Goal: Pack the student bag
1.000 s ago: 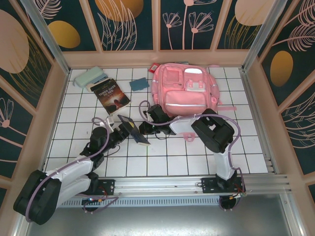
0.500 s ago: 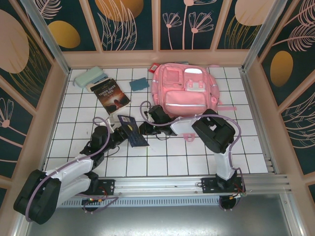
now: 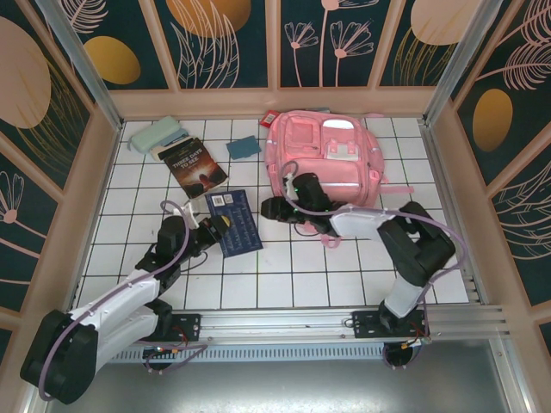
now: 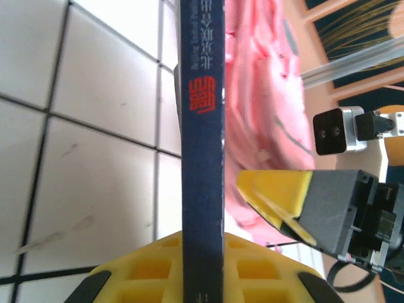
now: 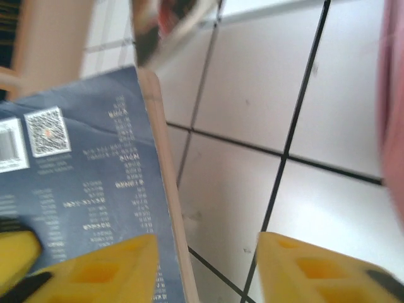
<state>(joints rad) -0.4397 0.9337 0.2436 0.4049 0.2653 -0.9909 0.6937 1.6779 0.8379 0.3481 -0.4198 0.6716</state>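
Your left gripper (image 3: 222,222) is clenched on the near-left edge of the blue book (image 3: 239,225). In the left wrist view the book runs edge-on straight up from between the yellow pads. It sits low over the white tiled table (image 3: 344,267); I cannot tell whether it rests on the tiles. Gripping one edge leaves most of the cover free, which I judge suits sliding it into an opening.

Your right gripper (image 3: 267,207) is just beside the book's far-right edge. Its jaws stand apart with the book's edge and tile in view between them, but it grasps nothing (free, I would guess, to work a zip).

The student bag (image 3: 320,155) lies front-up at the far right of the table, near the back wall and just beyond the right gripper. Its pockets look closed from above.

As for writing, the blue book's upturned cover carries a barcode, a QR code and fine pale print too blurred to read. Its spine bears a red logo. The dark book (image 3: 193,166) at the far left reads "THREE DAYS".
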